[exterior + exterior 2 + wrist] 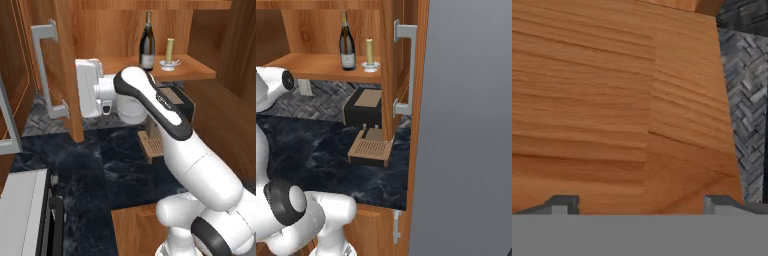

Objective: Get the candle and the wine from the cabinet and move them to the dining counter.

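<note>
Wood grain of cabinet door (612, 100) close ahead of gripper (639, 202), jaws spread wide, nothing held. Arm (165, 110) reaches left, hand against open door's inner face. Dark worktop (100, 170) below, coffee machine on it. Farther back, wine (147, 42) and candle (170, 52) upright on shelf (195, 70), near front edge.

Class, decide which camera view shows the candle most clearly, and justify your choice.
The right base view: the candle stands unobstructed beside the wine on the shelf. The left base view shows it too, farther off. The hand view faces wood.
</note>
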Available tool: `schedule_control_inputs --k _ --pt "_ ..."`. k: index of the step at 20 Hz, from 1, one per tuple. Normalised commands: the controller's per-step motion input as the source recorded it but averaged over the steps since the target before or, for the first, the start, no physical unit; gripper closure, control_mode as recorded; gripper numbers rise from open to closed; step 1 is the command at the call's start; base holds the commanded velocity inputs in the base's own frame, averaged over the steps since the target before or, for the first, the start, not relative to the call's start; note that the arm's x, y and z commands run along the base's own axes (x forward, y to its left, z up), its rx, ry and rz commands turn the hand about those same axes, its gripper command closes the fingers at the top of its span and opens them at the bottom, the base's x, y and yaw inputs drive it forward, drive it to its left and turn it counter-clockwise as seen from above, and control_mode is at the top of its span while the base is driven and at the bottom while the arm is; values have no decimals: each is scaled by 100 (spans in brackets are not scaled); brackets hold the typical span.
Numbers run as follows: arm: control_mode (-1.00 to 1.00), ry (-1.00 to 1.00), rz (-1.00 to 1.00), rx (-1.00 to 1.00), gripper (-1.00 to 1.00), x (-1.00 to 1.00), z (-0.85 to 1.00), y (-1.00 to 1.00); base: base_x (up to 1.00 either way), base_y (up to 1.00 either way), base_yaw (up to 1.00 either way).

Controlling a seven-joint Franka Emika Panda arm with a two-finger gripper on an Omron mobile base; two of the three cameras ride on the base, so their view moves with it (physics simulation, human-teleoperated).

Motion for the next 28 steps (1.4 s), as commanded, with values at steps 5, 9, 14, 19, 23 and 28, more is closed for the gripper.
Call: schedule_control_inputs --k 5,9,14,19,23,28 --pt "-100 3 21 0 -100 -5 0 97 0 0 0" --pt "-100 0 13 0 -100 0 -7 87 0 0 0" --pt "-100 3 0 -9 -100 0 -16 31 0 0 0" --pt "-100 -10 0 -11 -100 -7 -2 -2 0 0 0" --pt "-100 -17 -1 -11 -100 -18 -2 -10 0 0 0" --pt "-100 -16 -5 -8 -100 -19 0 -28 0 0 0"
